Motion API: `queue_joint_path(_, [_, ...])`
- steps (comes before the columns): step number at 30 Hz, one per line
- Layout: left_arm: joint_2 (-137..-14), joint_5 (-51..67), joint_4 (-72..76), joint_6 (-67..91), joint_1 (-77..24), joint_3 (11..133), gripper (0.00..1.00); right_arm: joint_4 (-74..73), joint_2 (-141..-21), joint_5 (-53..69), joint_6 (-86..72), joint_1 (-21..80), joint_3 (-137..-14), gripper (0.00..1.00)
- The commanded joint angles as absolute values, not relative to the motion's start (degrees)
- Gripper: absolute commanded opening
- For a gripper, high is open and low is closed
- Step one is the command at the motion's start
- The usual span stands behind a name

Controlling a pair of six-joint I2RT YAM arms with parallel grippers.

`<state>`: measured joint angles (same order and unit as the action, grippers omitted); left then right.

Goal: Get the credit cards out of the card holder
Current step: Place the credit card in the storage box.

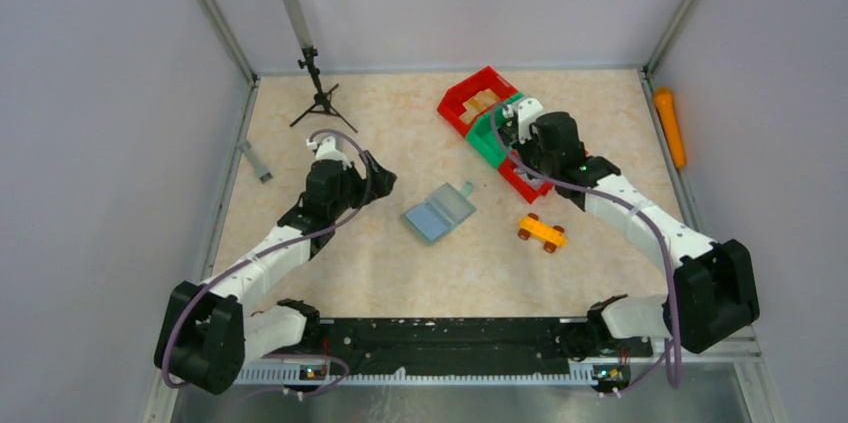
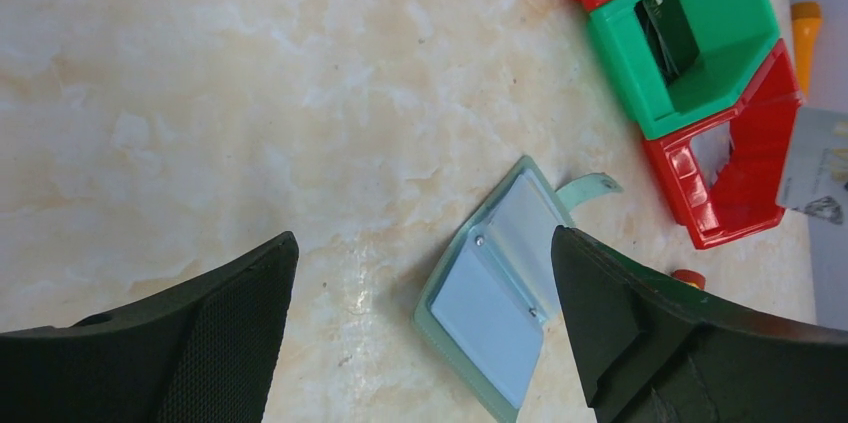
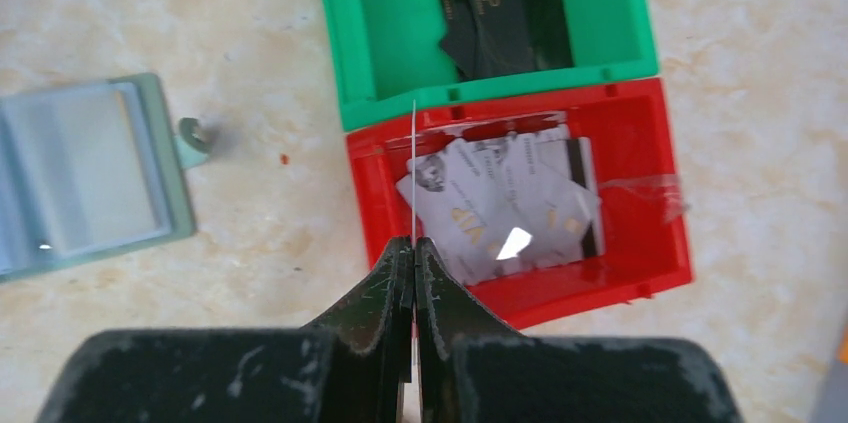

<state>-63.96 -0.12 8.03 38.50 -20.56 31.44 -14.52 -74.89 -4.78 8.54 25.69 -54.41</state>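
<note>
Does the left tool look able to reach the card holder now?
Likely yes: the left tool hangs open beside the card holder, nothing between them; the right tool holds a credit card over the red bin.

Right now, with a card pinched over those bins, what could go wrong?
The right gripper pinches a card edge-on near the wall shared by the green bin and red bin; dropped, it might catch that rim. The card holder lies open and unheld beside the open left gripper; a nudge could slide it.

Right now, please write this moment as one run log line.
left pincer: open, near card holder | card holder: lying open | right pincer: shut on credit card, above red bin | card: not yet released
</note>
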Motion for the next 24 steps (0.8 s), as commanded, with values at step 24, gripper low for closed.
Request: queue_joint_path(24, [-62.2,5.5,12.2,37.6,-20.5,30.5,0.99,-19.8,-86.1,-5.4,25.7,21.9,-62.6,0.0])
